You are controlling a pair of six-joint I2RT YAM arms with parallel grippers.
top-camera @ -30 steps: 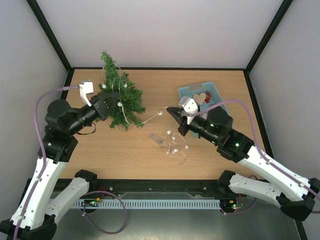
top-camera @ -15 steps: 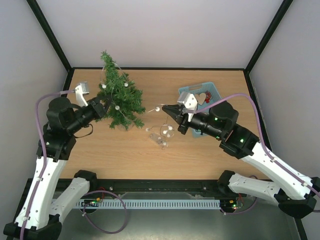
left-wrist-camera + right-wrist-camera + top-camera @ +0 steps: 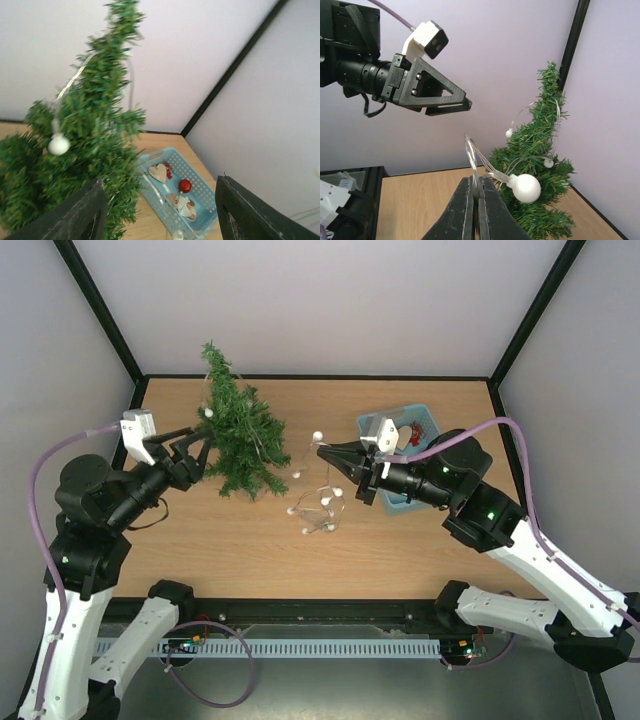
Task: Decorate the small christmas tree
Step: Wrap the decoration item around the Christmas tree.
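While left gripper hovers just left of small christmas tree, fingers spread, empty, I read tree standing far-left on table, long axis vertical. Light string partly draped on branches, rest trailing right to right gripper, fingers pinched on wire. Tree lies left of those fingers; left arm nearer. Basket further right. Wood surface flat; walls close behind tree.
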